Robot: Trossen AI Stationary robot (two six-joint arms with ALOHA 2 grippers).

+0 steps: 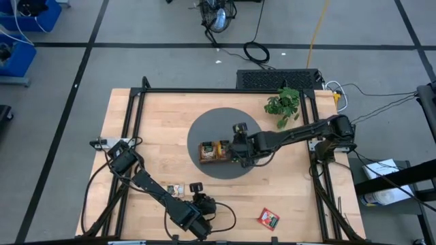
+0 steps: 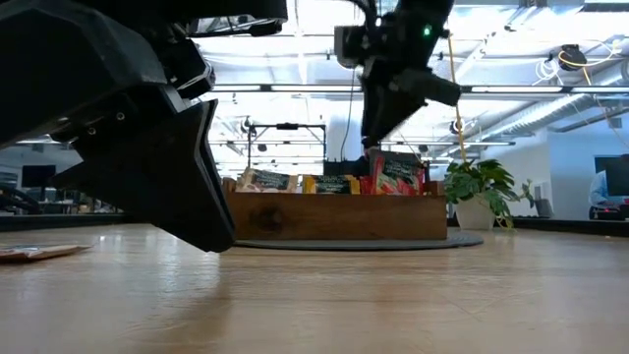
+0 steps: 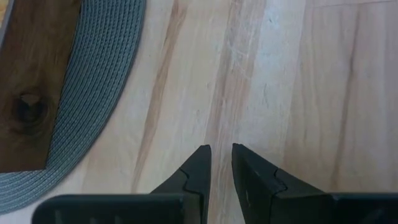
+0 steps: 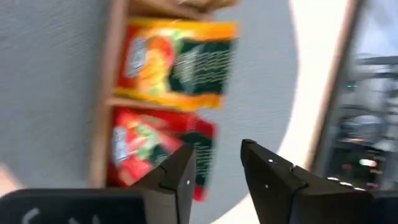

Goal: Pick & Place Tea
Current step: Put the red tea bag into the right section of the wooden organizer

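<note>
Your right gripper (image 4: 214, 165) hangs parted and empty just above the tray's (image 1: 204, 154) red tea (image 4: 134, 149). Loose sachets (image 1: 268, 218) lie nearer your left gripper (image 3: 221, 163), which is slightly parted and empty, low over bare table.

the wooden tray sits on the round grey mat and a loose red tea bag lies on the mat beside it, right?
Not quite: the tray does sit on the round grey mat, but the loose red tea bag lies off the mat, on the bare table near its front edge, as the high view shows.

2 arms (image 1: 163, 197), 1 wooden tray (image 1: 204, 158), 1 potted plant (image 1: 283, 103).
</note>
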